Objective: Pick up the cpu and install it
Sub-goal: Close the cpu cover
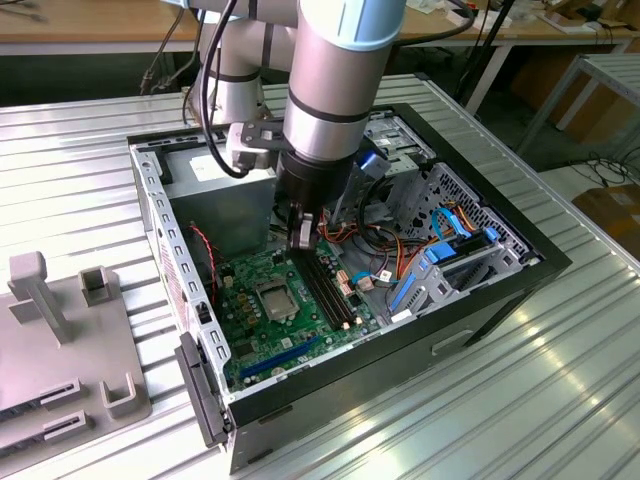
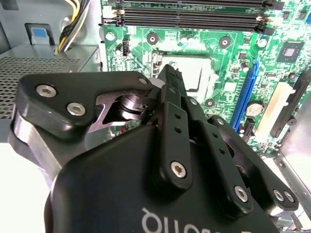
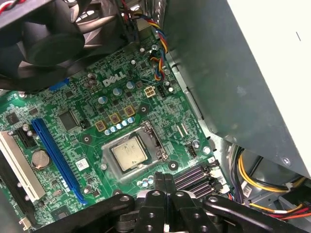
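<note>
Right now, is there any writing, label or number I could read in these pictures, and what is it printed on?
White word on the green motherboard, first wrist view: a brand mark, left unquoted.
Other white markings on the motherboard: too small to read.
White letters on the pincer, second wrist view: upside down and cut off, unreadable.
The cpu top: print too faint to read.

1. Motherboard [image 3: 92,145]: white wordmark printed beside the capacitors [image 3: 116,91], in the first wrist view.
2. Pincer [image 2: 170,73] housing: white lettering, partly seen, in the second wrist view.
3. Cpu [image 3: 129,154] lid: print too faint to read.
</note>
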Controlling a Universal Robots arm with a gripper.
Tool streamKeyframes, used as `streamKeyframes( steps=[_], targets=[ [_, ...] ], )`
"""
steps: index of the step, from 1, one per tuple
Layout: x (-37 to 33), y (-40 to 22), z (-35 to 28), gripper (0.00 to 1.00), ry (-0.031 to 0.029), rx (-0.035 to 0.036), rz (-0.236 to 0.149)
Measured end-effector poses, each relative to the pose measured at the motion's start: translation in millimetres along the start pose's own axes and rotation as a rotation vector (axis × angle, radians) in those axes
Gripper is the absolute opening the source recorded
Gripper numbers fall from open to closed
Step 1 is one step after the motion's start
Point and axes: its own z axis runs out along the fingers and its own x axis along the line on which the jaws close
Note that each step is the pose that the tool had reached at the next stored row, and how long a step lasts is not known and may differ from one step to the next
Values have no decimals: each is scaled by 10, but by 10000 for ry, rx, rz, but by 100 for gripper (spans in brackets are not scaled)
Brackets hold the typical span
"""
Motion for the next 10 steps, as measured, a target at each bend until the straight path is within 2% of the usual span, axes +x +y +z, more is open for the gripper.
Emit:
streamKeyframes(
  steps=[10],
  targets=[
    [5, -1, 0, 11, 0, 2, -18]
  ],
)
